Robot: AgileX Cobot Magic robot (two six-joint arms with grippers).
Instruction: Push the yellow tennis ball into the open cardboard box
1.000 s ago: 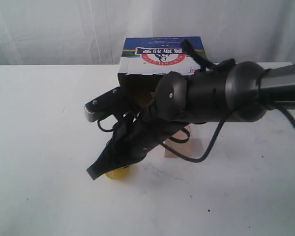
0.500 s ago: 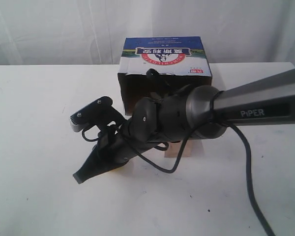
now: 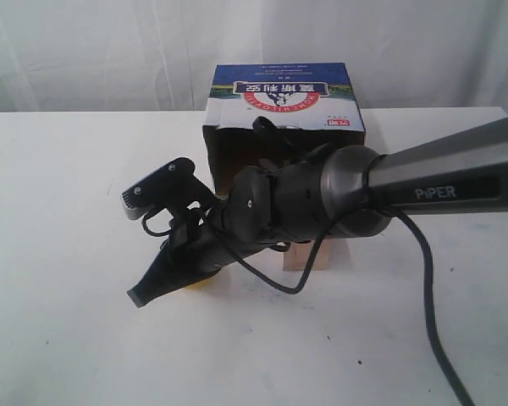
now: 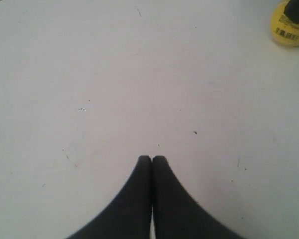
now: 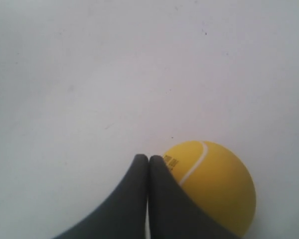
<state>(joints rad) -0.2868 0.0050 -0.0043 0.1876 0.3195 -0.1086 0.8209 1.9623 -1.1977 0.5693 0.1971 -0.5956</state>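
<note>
Right hand [image 5: 148, 159], closed on nothing, is lying against the yellow tennis ball [image 5: 214, 186], which is sitting on the counter [image 3: 68, 211] before the open cardboard box [image 3: 284, 93], near a wooden cube [image 3: 309, 254]. Pushing step judged in hand; the next move is calling for a sweep toward the box mouth, clearing the cube. Left hand [image 4: 152, 159], likewise closed, is hovering apart.

Bright, even light flattens the white table [image 3: 59, 338], leaving faint shadow beneath the right arm [image 3: 457, 182]. The exterior view is fairly sharp and clear; the right wrist view shows the yellow tennis ball [image 5: 214, 189] slightly blurred.
</note>
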